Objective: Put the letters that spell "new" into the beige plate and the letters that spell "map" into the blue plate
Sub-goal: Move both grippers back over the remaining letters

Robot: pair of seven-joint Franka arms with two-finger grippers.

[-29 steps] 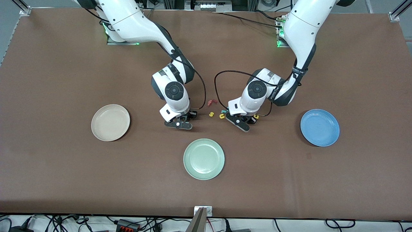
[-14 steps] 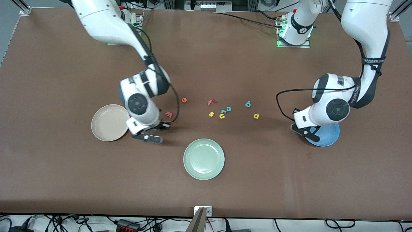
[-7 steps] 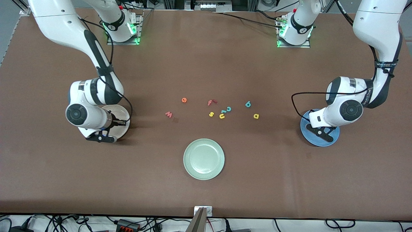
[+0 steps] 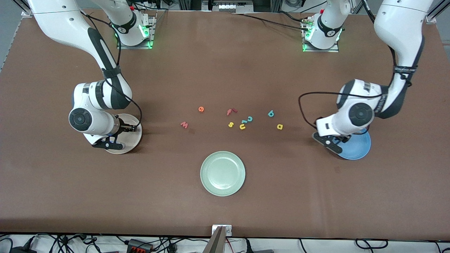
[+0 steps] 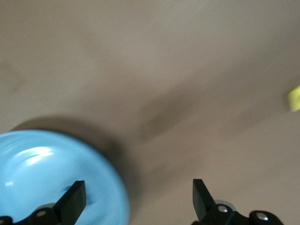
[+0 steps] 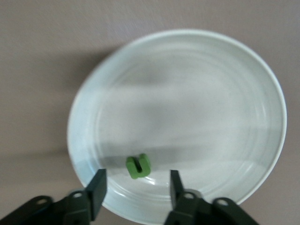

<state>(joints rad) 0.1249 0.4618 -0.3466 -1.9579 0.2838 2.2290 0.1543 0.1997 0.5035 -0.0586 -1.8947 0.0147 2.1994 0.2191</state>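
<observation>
The pale green plate (image 4: 222,173) sits alone, with open tabletop (image 4: 225,218) all around its rim. Farther from the front camera than it, loose letters crowd a short band: the pinkish-red w (image 4: 184,124), orange e (image 4: 201,109), red f (image 4: 230,112), yellow s (image 4: 230,124), yellow u (image 4: 242,126), teal hooked letter (image 4: 249,119), teal p (image 4: 270,113) and yellow a (image 4: 280,127). The u and the hooked letter nearly touch. Toward the right arm's end, the right gripper (image 4: 116,135) hangs over the beige plate (image 4: 128,146); toward the left arm's end, the left gripper (image 4: 335,140) covers the blue plate's (image 4: 358,149) edge.
</observation>
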